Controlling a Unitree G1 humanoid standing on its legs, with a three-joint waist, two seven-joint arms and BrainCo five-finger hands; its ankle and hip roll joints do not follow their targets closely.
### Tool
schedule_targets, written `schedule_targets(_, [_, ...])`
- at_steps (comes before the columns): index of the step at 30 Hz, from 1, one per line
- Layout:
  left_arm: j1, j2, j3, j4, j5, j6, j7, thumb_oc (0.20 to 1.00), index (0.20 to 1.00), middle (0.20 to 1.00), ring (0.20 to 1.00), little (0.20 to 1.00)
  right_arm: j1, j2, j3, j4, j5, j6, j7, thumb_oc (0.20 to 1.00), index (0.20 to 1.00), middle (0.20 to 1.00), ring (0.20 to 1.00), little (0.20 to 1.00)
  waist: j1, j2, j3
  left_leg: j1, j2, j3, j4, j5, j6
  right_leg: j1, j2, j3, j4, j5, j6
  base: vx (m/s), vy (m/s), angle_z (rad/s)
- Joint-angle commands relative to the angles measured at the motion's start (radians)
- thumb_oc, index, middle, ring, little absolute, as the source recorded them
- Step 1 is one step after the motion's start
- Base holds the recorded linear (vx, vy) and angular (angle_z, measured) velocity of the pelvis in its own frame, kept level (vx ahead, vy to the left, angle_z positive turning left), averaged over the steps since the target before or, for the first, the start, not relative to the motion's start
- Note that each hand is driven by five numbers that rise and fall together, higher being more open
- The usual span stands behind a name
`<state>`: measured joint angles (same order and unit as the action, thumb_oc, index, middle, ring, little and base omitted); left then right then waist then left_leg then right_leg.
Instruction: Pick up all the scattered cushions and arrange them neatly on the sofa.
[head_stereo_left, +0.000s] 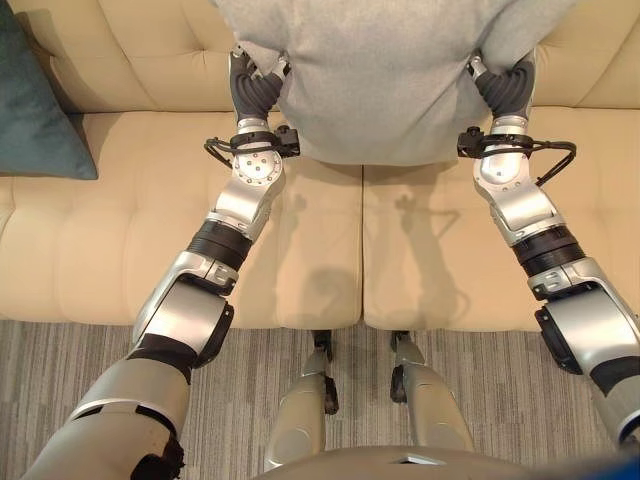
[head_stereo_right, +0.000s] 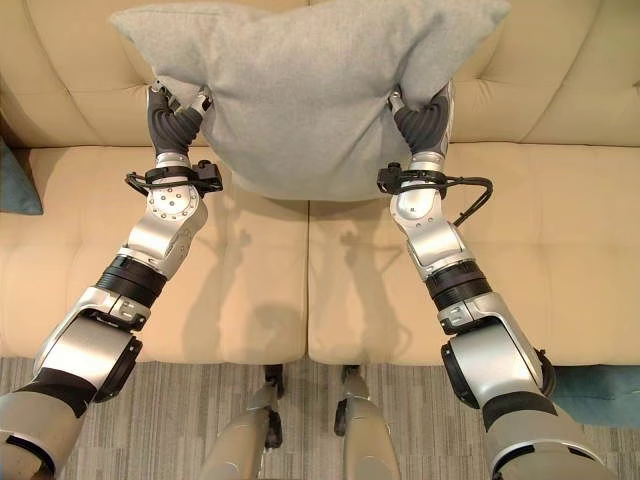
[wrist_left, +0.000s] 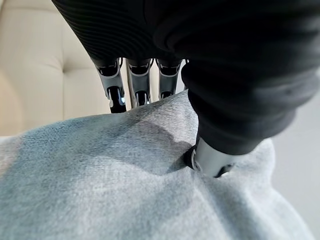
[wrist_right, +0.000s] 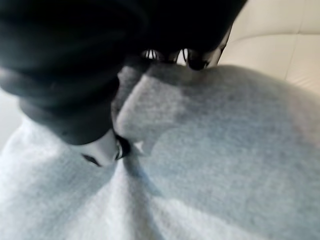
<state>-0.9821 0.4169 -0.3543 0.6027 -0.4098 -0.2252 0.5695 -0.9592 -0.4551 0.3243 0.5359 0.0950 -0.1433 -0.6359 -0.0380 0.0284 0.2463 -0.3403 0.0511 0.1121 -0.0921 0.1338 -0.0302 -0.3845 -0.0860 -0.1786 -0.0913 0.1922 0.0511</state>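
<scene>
A large grey cushion (head_stereo_right: 300, 90) hangs in front of the backrest of the cream sofa (head_stereo_right: 250, 290), held up by both hands. My left hand (head_stereo_right: 170, 115) grips its left edge; in the left wrist view the thumb (wrist_left: 210, 160) presses into the grey fabric (wrist_left: 100, 180) while the fingers (wrist_left: 115, 92) reach behind the edge. My right hand (head_stereo_right: 425, 120) pinches the right edge in the same way, its thumb (wrist_right: 102, 150) dug into the cloth (wrist_right: 215, 150). The cushion's lower edge hovers well above the seat.
A dark teal cushion (head_stereo_left: 40, 100) leans on the sofa at the far left. Another teal cushion (head_stereo_right: 600, 395) lies on the floor at the lower right, by the sofa's front. Grey striped carpet (head_stereo_left: 80, 360) runs along the sofa's front edge.
</scene>
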Motion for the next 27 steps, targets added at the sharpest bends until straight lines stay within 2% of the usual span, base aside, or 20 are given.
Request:
schedule_targets(1, [-0.117,0.012,-0.064,-0.037,0.054,-0.121,-0.007,0.2,0.2,0.2,0.2,0.2,-0.13,0.003,0.026,-0.052,-0.058,-0.07,-0.009,0.2,0.2,0.2,0.2,0.2,0.014,-0.03,-0.043,0.009,-0.037,-0.037,0.005,-0.057,-0.048,0.022,-0.019,0.012,0.083,-0.131,0.098,0.03,-0.008,0.18])
schedule_targets(14, [-0.065,-0.035,-0.069,-0.058,0.088,-0.092,-0.012,0.2,0.2,0.2,0.2,0.2,-0.06,0.072,0.038,-0.049,-0.089,-0.049,0.007,0.2,0.2,0.2,0.2,0.2,0.011,-0.027,-0.004,0.015,-0.043,-0.024,0.005,-0.06,-0.053,0.034,-0.029,0.012,0.076,-0.129,0.1,0.0,-0.001,0.04])
schedule_targets(21, [-0.081,-0.036,-0.08,-0.043,0.1,-0.088,-0.013,0.2,0.2,0.2,0.2,0.2,-0.055,0.078,0.036,-0.056,-0.105,-0.042,0.004,0.2,0.2,0.2,0.2,0.2,0.0,-0.019,0.009,-0.002,-0.04,-0.01,0.005,-0.055,-0.056,0.014,-0.026,0.017,0.073,-0.12,0.101,0.0,-0.003,-0.01])
schedule_targets(27, [-0.102,-0.005,-0.073,-0.051,0.12,-0.091,-0.007,0.2,0.2,0.2,0.2,0.2,-0.086,0.075,0.042,-0.036,-0.114,-0.049,0.002,0.2,0.2,0.2,0.2,0.2,0.004,-0.013,0.015,-0.031,-0.037,0.003,0.005,-0.057,-0.052,-0.024,-0.019,0.031,0.054,-0.101,0.106,-0.02,-0.004,-0.11])
